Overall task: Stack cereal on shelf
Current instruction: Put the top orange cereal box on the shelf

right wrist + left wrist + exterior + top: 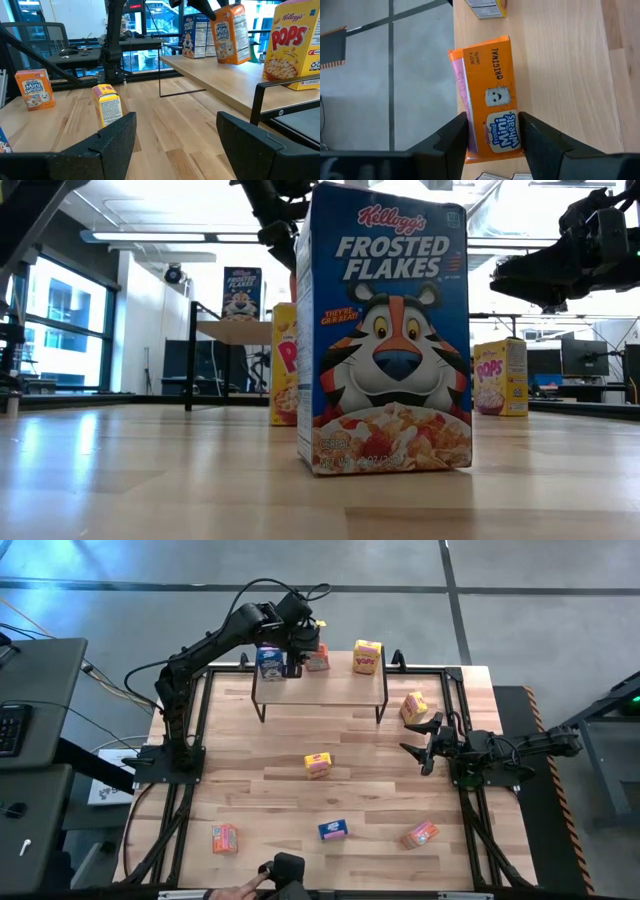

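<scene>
High view, upper centre: the left hand [303, 643] hovers over the shelf [340, 688], its fingers [451, 142] flanking an orange Frosted Mini-Wheats box [317, 659] [490, 95] near the shelf's back edge; whether they press it or stand just off it I cannot tell. A blue Frosted Flakes box [270, 662] stands to its left, a yellow Corn Pops box [367, 656] to its right. At right of the frame, the right hand [428, 746] waits with fingers spread over the table [260, 795], holding nothing. Five more boxes sit on the table.
</scene>
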